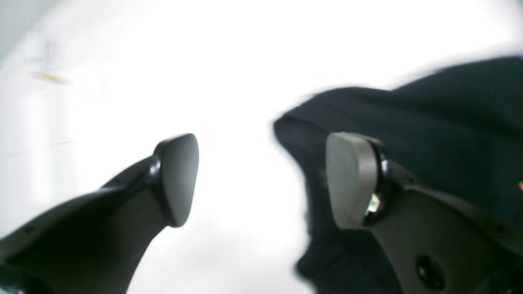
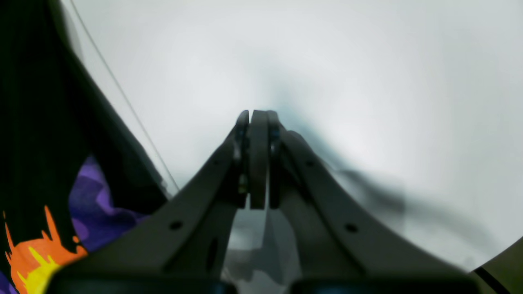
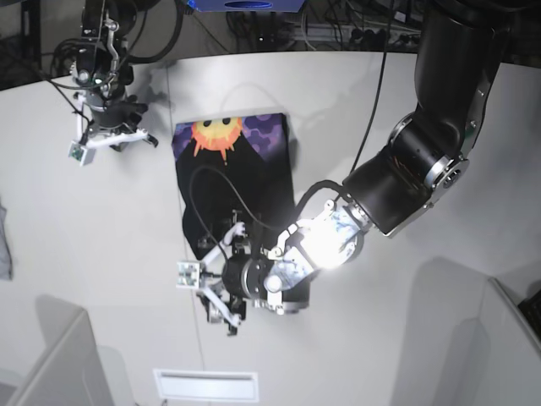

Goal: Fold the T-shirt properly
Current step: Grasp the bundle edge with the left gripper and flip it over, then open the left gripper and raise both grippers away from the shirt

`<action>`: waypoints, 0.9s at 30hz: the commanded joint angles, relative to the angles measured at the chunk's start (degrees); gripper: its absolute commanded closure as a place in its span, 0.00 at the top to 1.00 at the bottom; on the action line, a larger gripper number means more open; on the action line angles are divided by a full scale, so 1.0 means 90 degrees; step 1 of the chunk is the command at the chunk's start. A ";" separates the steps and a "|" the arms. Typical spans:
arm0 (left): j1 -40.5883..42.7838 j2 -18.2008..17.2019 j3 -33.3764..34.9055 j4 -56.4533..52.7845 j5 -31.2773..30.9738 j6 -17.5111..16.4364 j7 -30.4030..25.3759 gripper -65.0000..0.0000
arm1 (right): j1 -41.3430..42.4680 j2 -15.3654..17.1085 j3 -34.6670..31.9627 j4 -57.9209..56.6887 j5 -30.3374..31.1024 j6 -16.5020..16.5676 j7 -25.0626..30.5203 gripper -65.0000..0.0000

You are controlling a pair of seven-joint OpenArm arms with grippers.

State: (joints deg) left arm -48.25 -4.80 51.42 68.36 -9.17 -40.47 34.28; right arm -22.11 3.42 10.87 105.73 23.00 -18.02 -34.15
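At the centre of the white table (image 3: 406,93), seen from the base view, we find the T-shirt (image 3: 241,182) lying folded into a tall black rectangle, its orange-yellow sun face (image 3: 218,134) on purple showing at the 12 o'clock end.

The left gripper (image 3: 221,298) moves high over the shirt's 6 o'clock end, at the cloth's left-hand edge in that view. Through the left wrist camera we see the left gripper (image 1: 261,179) with its two pads spread wide apart, bare white table between them; the dark cloth (image 1: 429,134) lies behind the pad at 3 o'clock, well below it.

The right gripper (image 3: 117,135) hangs at 10 o'clock from the shirt, just beside the printed end but apart from it. In its own wrist view the right gripper (image 2: 258,159) has its pads pressed together with nothing between them, the purple and orange print (image 2: 36,245) at 8 o'clock.

A grey cloth scrap (image 3: 5,245) lies at the table's 9 o'clock edge.
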 commanded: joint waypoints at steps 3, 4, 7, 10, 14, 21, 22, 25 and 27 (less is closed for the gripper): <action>-0.0085 0.0020 -0.0932 0.0937 -0.0051 0.0052 0.0689 0.71 | 0.0019 0.0074 -0.0207 0.0154 -0.0051 0.0034 0.0117 0.00; 0.0130 0.0020 -0.1225 0.1386 -0.0051 0.0052 0.0982 0.71 | 0.0019 0.0103 -0.0344 0.0213 -0.0051 0.0034 0.0127 0.00; 0.1097 -0.0156 -0.2065 0.2676 0.0018 0.0052 0.1539 0.58 | -0.0020 0.0260 -0.0676 0.0398 -0.0060 0.0034 0.0322 0.00; 0.2367 -0.0497 -0.2719 0.3799 0.0018 0.0052 0.1578 0.25 | -0.0098 0.0494 -0.1037 0.0564 -0.0060 0.0034 0.0488 0.00; 0.3920 -0.0986 -0.3579 0.4727 0.0018 0.0052 0.1490 0.00 | -0.0176 0.0807 -0.1330 0.0731 -0.0060 0.0034 0.0713 0.00; 0.6265 -0.1474 -0.5073 0.4815 0.0018 0.0052 -0.1421 0.00 | -0.0283 0.1969 -0.2219 0.0701 -0.0070 0.0474 0.1729 0.00; 0.6548 -0.1572 -0.5181 0.4815 0.0018 0.0052 -0.1841 0.00 | -0.0332 0.2038 -0.2268 0.0701 -0.0070 0.0542 0.1914 0.00; 0.7163 -0.1806 -0.5396 0.4825 0.0018 0.0052 -0.2701 0.00 | -0.0508 0.2106 -0.2248 0.0691 -0.0070 0.0698 0.2403 0.00; 0.7749 -0.1894 -0.5620 0.4815 0.0018 0.0052 -0.3062 0.00 | -0.0772 0.2125 -0.2141 0.0691 -0.0275 0.0786 0.2608 0.00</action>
State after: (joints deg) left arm 20.88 -21.21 1.06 110.85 -7.99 -39.70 7.64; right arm -29.10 21.76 -9.08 111.00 20.93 -10.59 -12.12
